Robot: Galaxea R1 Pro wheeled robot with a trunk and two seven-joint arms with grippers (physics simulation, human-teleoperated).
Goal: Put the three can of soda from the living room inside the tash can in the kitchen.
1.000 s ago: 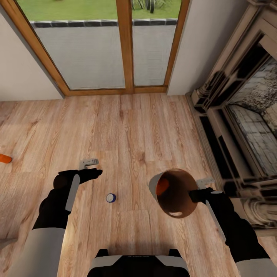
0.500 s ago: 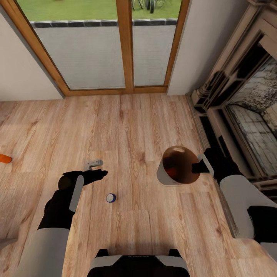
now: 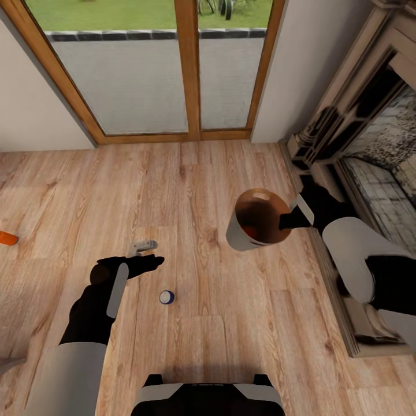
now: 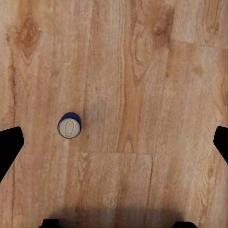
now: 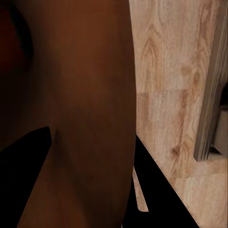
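We're in the living room, looking down on the wood floor (image 3: 190, 190), with the glass door (image 3: 150, 69) ahead and the brick fireplace (image 3: 375, 150) along the right side. The right gripper (image 3: 289, 219) pinches the rim of the bin (image 3: 240, 234), one finger inside and one outside, and holds it up off the floor, tilted so the copper-brown inside faces the camera. There's an orange can (image 3: 249, 231) lying inside it, low against the wall. From the right wrist, the bin's brown inner wall (image 5: 80, 95) fills most of the picture, with dark fingers either side of it.

Down on the floor, the blue can (image 3: 166, 297) stands upright, silver top showing, just in front of the robot's base (image 3: 208, 396). The left gripper (image 3: 144, 254) hovers near it, a little further out and to the left, not touching. The left wrist looks straight down on that blue can (image 4: 69, 126), and the claw is spread wide, its fingertips (image 4: 9, 142) at the far edges with nothing between them.

Far left, another orange can (image 3: 8, 237) lies on its side at the picture's edge.
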